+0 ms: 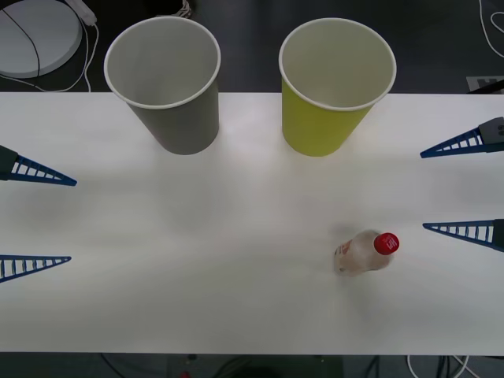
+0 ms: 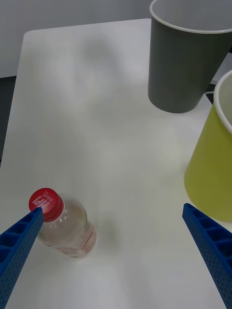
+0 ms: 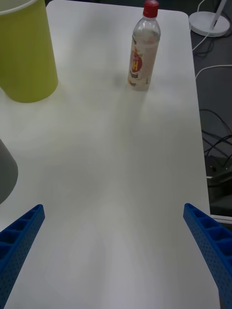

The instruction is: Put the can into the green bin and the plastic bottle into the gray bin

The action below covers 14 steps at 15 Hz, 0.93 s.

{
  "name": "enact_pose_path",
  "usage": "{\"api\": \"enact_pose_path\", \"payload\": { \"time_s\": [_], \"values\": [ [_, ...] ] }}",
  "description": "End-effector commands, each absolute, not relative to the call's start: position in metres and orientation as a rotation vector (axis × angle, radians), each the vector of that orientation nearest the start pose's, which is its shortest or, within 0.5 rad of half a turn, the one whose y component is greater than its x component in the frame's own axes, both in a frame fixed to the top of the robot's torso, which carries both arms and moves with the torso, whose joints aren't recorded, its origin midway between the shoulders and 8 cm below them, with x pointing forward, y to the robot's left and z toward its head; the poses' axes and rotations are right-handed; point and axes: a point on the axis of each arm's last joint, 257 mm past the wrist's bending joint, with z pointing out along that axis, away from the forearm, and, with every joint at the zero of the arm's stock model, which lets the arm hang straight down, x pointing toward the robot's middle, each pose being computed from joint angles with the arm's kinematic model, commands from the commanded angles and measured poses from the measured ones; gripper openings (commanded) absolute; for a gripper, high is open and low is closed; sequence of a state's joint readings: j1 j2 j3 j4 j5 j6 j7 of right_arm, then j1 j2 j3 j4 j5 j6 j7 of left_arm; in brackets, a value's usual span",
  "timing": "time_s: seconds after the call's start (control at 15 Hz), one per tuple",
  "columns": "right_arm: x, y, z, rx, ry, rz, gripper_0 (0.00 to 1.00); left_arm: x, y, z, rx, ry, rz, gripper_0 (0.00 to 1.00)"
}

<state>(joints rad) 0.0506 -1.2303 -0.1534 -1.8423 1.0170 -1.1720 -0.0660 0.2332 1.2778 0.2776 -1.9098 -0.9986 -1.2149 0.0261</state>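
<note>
Both grippers have slim blue fingers, ribbed like ladders, perforated on the inside, tapering to points.

The setting reads as a robotics lab or test room rather than a home. A plain white table with rounded corners stands on a dark floor, bare apart from a few staged props. Loose white cables trail over the floor beyond the table's far-left corner, beside a round white base of some stand or device. More cables lie on the floor off the table's front edge, with another white disc base near its front-right corner.
</note>
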Motion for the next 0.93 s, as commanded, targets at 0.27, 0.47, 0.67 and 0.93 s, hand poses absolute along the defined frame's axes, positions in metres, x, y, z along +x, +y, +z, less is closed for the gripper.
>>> {"api": "enact_pose_path", "payload": {
  "time_s": [0.27, 0.47, 0.67, 0.93],
  "values": [
    [0.353, -0.258, -0.133, -1.491, 1.546, 0.499, 1.0, 0.328, 0.282, -0.117, 1.612, 1.539, -0.411, 1.0],
    [0.352, -0.257, -0.131, -1.461, 1.548, 0.522, 1.0, 0.328, 0.282, -0.117, 1.612, 1.539, -0.411, 1.0],
    [0.352, -0.261, -0.129, -1.469, 1.535, 0.515, 1.0, 0.328, 0.282, -0.117, 1.612, 1.539, -0.411, 1.0],
    [0.348, -0.277, -0.119, -1.508, 1.45, 0.457, 1.0, 0.328, 0.282, -0.117, 1.612, 1.539, -0.411, 1.0]
  ]
}}
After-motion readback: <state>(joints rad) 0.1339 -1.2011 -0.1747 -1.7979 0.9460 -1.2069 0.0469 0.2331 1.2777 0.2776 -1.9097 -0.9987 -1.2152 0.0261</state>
